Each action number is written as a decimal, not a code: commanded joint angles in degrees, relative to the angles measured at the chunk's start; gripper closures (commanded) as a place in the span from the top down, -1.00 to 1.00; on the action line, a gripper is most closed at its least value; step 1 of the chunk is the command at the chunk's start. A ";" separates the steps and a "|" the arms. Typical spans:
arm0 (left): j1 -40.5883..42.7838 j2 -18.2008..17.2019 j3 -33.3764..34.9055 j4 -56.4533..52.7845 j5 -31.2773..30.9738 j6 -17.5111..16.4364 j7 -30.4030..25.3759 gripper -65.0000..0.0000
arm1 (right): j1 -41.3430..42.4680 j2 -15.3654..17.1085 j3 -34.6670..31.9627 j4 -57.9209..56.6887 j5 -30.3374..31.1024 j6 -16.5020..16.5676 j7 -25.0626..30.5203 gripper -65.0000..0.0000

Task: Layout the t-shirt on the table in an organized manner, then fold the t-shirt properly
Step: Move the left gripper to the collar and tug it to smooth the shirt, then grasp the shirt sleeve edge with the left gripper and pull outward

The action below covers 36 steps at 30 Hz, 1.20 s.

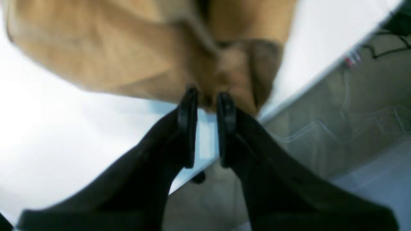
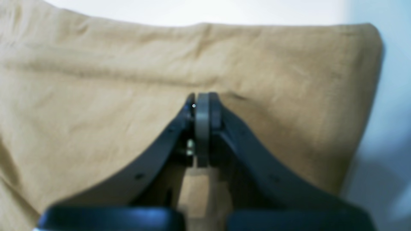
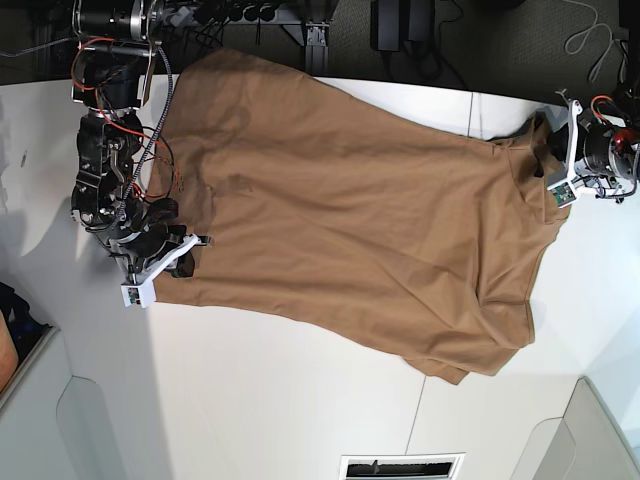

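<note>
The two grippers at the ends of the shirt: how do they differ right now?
The left gripper has its jaws slightly apart, at a bunched part of the t-shirt near the table edge. The right gripper has its jaws pressed shut, over flat, smooth cloth. Both are dark, two-fingered, and sit at opposite ends of the shirt.

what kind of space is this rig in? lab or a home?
Most likely a robotics lab or workshop, not a home. Two arms are mounted at a wide white table with a tan t-shirt spread between them, exposed wiring runs along one arm, and dark equipment sits behind the table.
</note>
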 commanded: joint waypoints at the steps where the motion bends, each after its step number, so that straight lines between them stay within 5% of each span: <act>1: -0.59 -0.94 -0.70 -0.02 0.42 0.26 -1.05 -0.55 | 1.40 0.33 0.11 0.59 0.22 0.20 0.39 -1.00; 10: -0.59 1.64 -0.70 -5.88 2.95 1.27 -1.44 -0.56 | 1.40 0.48 0.11 0.59 0.20 0.17 -0.48 -1.00; 27: -0.61 -2.12 -2.10 -10.45 25.29 26.10 0.52 -0.56 | 1.40 0.66 0.11 0.59 -0.22 0.17 -1.14 -1.00; 33: -0.63 -1.62 -10.56 -10.34 19.69 25.68 -1.36 -0.56 | 1.42 0.66 0.11 0.59 -0.09 0.20 -1.11 -1.00; 36: -0.63 -0.72 -16.76 -9.53 10.64 19.41 -3.08 -0.56 | 1.42 0.68 0.11 0.61 1.33 0.22 -1.11 -1.00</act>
